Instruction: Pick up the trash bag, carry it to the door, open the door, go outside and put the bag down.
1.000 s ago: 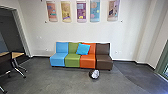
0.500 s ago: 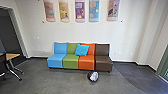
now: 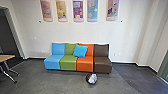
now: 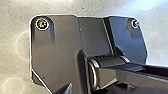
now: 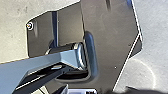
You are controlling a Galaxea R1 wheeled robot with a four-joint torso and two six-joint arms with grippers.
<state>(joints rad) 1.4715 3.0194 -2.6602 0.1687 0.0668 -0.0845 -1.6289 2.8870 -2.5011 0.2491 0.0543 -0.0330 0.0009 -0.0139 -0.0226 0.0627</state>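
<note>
Trash bag [image 3: 91, 78], dark with a pale patch facing me, sits on the grey floor just in front of the sofa [image 3: 77, 62], by the meeting of its orange and brown seats. Going from left to right, I have a dark doorway [image 3: 7, 37] well to the left of the sofa, with a wood-topped table [image 3: 7, 58] on slim metal legs between me and it. From the left wrist view I cannot tell whether the left jaws are released or clenched.

The sofa is a row of four joined seats: blue [image 3: 53, 62] at its left end, then green [image 3: 68, 63], orange [image 3: 85, 63] and brown [image 3: 102, 63]. High on the white wall [image 3: 75, 32] above it I count five colourful panels [image 3: 78, 11]. A bright blue cushion [image 3: 80, 50] leans tilted against its backrests, across green and orange.

Right of the sofa, I see a darker stretch of floor [image 3: 140, 75] with a curved edge, and farther right a green frame [image 3: 163, 71] at the limit of my view. As for the right jaws, I cannot tell from the right wrist view if they are loose or closed.
</note>
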